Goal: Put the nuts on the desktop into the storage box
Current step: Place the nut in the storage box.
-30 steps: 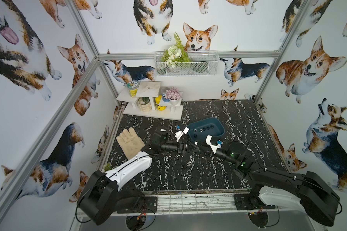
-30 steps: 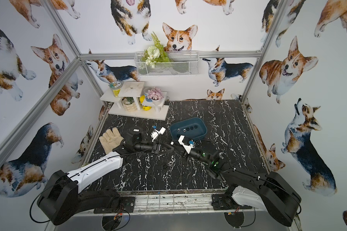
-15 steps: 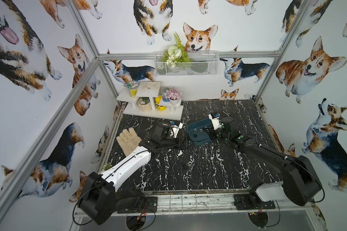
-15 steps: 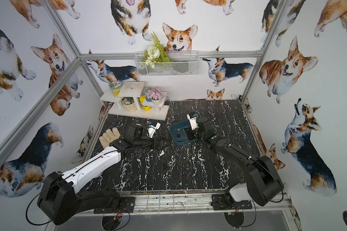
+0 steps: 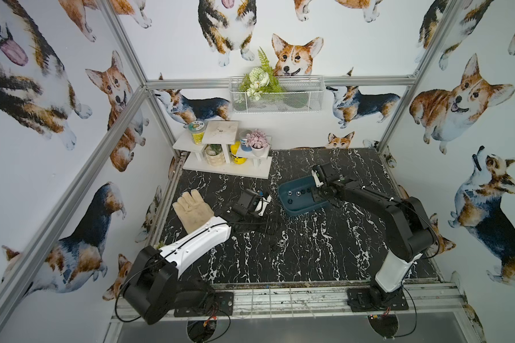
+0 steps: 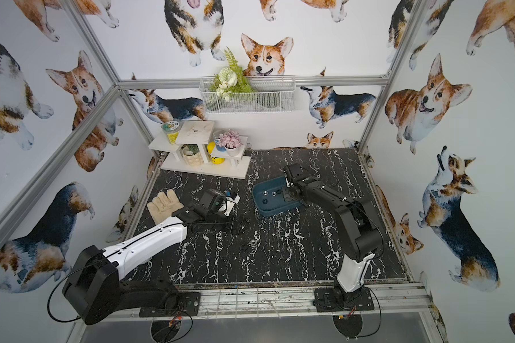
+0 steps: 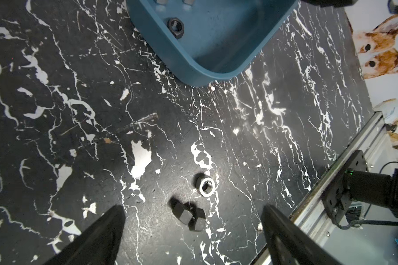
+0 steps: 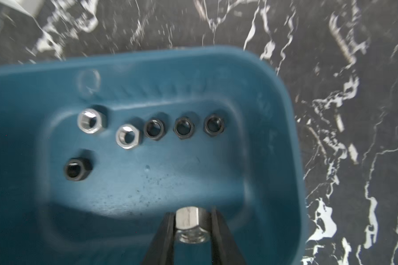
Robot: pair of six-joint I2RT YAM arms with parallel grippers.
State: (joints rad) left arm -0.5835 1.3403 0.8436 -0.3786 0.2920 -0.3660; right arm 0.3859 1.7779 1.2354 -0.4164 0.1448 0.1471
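No legible text anywhere; printing on shelf cup (image 5: 197, 135) and yellow container (image 5: 238, 155) too small to read.

This is a small robot lab. Two robot arms (image 5: 197, 243) sit on a metal rail (image 5: 280, 297) by a black table (image 5: 309, 252), inside a metal frame (image 5: 191, 84) with dog-picture walls (image 5: 369, 35).

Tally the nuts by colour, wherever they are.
Silver nuts: 4 (2 in the box, 1 in the right gripper, 1 on the desktop)
Black nuts: 6 (4 in the box, 2 on the desktop)
Total: 10
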